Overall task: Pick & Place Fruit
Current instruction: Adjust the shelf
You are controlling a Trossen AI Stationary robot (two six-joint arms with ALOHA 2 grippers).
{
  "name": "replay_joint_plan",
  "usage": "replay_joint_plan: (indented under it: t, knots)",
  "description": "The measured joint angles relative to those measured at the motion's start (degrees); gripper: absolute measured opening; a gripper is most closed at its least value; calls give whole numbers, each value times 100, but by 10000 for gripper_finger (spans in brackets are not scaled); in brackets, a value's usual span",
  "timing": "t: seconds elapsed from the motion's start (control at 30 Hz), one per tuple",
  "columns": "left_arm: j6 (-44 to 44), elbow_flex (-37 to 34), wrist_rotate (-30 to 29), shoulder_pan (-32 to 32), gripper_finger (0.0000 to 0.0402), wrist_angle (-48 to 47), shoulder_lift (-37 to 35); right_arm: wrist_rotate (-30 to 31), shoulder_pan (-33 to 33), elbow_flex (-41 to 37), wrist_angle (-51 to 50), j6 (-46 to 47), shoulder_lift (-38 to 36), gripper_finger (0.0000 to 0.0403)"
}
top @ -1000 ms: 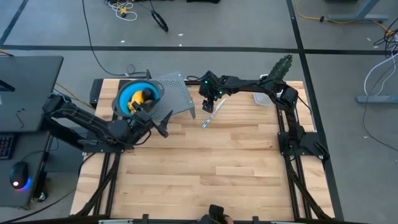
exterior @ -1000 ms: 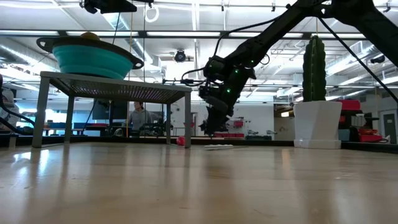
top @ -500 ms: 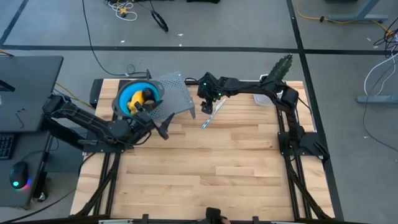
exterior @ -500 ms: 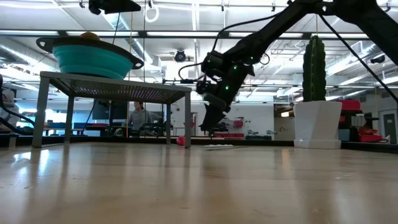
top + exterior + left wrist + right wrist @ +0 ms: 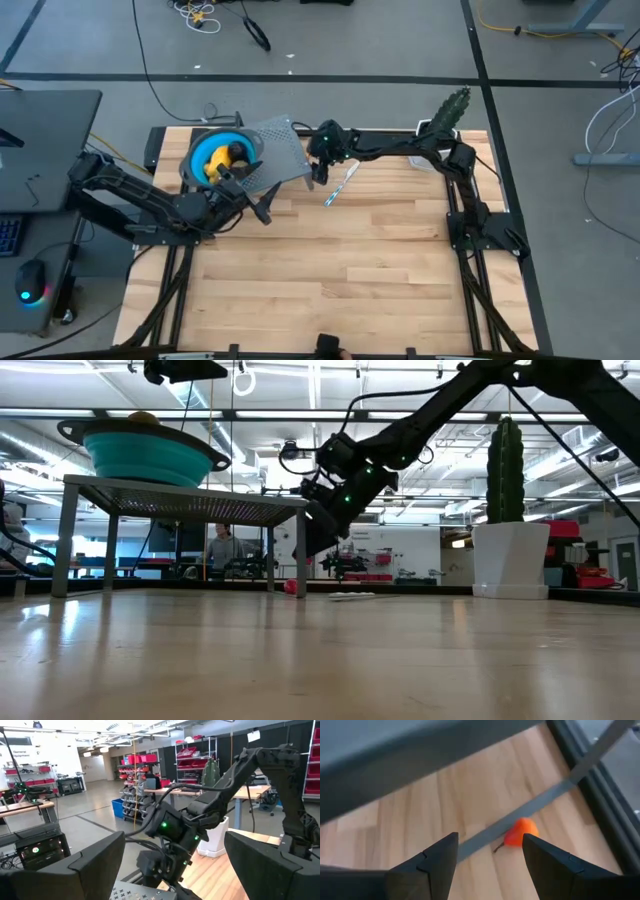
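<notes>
A small orange fruit (image 5: pixel 521 832) lies on the wood beside a leg (image 5: pixel 547 800) of the grey mesh stand (image 5: pixel 278 152); in the low view this fruit (image 5: pixel 291 586) sits under the stand. My right gripper (image 5: pixel 490 838) is open just short of it, at the stand's right edge (image 5: pixel 316 171), fingers slanting toward the fruit. A blue bowl (image 5: pixel 212 153) on the stand holds a yellow-orange fruit (image 5: pixel 233 155). My left gripper (image 5: pixel 262 206) waits open near the stand's near side. Other fruits, a dark one and a brownish one, are in the bowl too.
A thin pale stick (image 5: pixel 340 184) lies on the table just right of the right gripper. A cactus-like plant (image 5: pixel 505 455) in a white pot (image 5: pixel 510 560) stands at the far right corner. The stand's top and legs (image 5: pixel 301 550) crowd the fruit. Bare wood fills the near half.
My right gripper has moved toward the table's left, from above the stick to the stand's right edge, and has tipped so its fingers slant in under the stand's top. The fruit, stick and left arm have stayed put.
</notes>
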Motion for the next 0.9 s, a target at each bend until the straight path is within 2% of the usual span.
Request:
replay_joint_plan:
  t: [0.53,0.7,0.9]
  knots:
    - [-11,0,111,176,350,-7,0,45,-175,284,-101,767,124,230]
    - [13,0,111,176,350,-31,0,70,-198,285,-553,466,126,230]
    - [19,0,109,176,350,-53,0,-238,-204,288,-870,152,126,230]
